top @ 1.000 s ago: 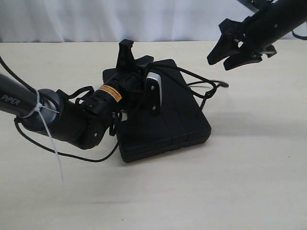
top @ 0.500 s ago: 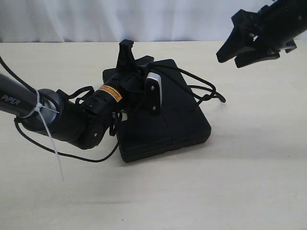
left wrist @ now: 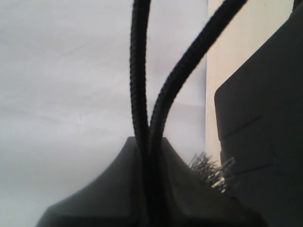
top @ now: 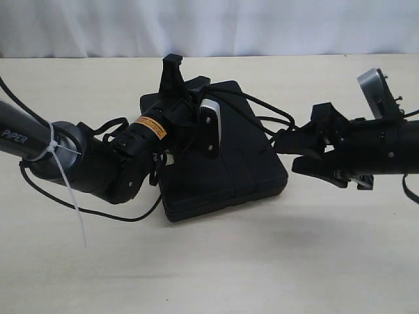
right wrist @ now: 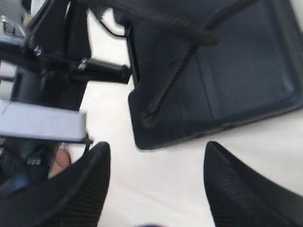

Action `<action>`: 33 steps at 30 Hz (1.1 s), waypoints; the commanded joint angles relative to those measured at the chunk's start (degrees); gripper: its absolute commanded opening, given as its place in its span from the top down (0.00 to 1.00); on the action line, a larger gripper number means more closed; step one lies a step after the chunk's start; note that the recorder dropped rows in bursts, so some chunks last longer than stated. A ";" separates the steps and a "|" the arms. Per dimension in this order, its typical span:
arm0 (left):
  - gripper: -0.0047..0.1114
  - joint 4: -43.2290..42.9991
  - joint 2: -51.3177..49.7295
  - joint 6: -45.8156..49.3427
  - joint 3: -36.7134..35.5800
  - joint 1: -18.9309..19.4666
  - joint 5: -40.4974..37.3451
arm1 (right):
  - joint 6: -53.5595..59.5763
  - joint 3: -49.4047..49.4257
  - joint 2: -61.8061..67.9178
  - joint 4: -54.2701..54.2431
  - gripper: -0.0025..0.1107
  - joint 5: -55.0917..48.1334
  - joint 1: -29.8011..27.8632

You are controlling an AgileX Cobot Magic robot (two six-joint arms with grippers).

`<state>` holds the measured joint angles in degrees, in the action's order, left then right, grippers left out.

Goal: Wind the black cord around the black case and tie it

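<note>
The black case point(top: 229, 160) lies flat in the middle of the table. The black cord point(top: 260, 103) runs over its top towards its right edge. My left gripper point(top: 172, 65) points about level towards the back at the case's far left corner, shut on two strands of the cord point(left wrist: 139, 85). The frayed tuft point(left wrist: 210, 166) sticks out beside the jaws, next to the case point(left wrist: 265, 109). My right gripper point(top: 288, 152) hovers open just off the case's right edge, holding nothing. In the right wrist view the open gripper point(right wrist: 156, 147) faces the case point(right wrist: 236, 80), where a cord end point(right wrist: 163, 92) lies.
The left arm's thin cable point(top: 98, 213) loops on the table left of the case, and a white zip tie point(top: 69, 193) hangs from that arm. A white curtain point(top: 262, 26) closes the back. Bare beige tabletop point(top: 262, 261) lies in front.
My right gripper has come down from the upper right to the case's right edge, staying open. The left gripper and the case have not moved.
</note>
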<state>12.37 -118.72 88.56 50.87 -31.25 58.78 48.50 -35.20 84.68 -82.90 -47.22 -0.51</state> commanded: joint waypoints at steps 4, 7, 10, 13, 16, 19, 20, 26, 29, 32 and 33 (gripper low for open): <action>0.96 0.29 0.13 -0.66 0.26 0.13 -0.33 | 16.30 0.59 11.67 -17.04 0.49 -5.93 0.03; 0.96 0.29 0.13 -0.66 0.26 0.13 -0.33 | 16.89 -1.45 15.96 -17.04 0.49 -9.17 0.03; 0.96 0.29 0.13 -0.66 0.26 0.13 -0.33 | 17.02 -3.67 17.64 -17.04 0.53 -9.47 1.83; 0.96 0.51 0.13 -0.66 0.26 0.13 -1.10 | 17.25 -6.83 17.78 -17.04 0.77 -8.54 4.74; 0.96 0.51 0.13 -0.66 0.26 0.13 -3.62 | 19.26 -7.49 17.78 -17.04 0.94 -8.56 5.37; 0.96 0.51 0.13 -0.66 0.26 0.13 -4.36 | 19.66 -7.49 17.78 -17.04 0.94 -8.72 5.37; 0.96 0.37 0.13 -0.66 0.26 0.13 -4.35 | 19.66 -7.49 17.78 -17.04 0.94 -9.43 5.37; 0.96 0.37 0.13 -4.17 0.26 0.13 -4.24 | 20.45 -7.37 15.28 -15.95 0.94 -12.79 5.37; 0.96 0.48 0.13 -4.53 0.26 0.13 -4.24 | 19.99 -7.37 11.93 -13.61 0.94 -12.48 5.37; 0.96 0.48 0.13 -4.53 0.26 0.13 -4.24 | 18.43 -7.26 7.07 -11.89 0.94 -12.36 5.37; 0.96 0.48 0.13 -4.64 0.26 0.13 -4.24 | 17.88 -7.16 5.38 -11.47 0.94 -12.36 5.37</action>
<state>12.37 -118.72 85.12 50.87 -31.25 54.57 67.57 -42.53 94.07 -96.29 -58.44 4.76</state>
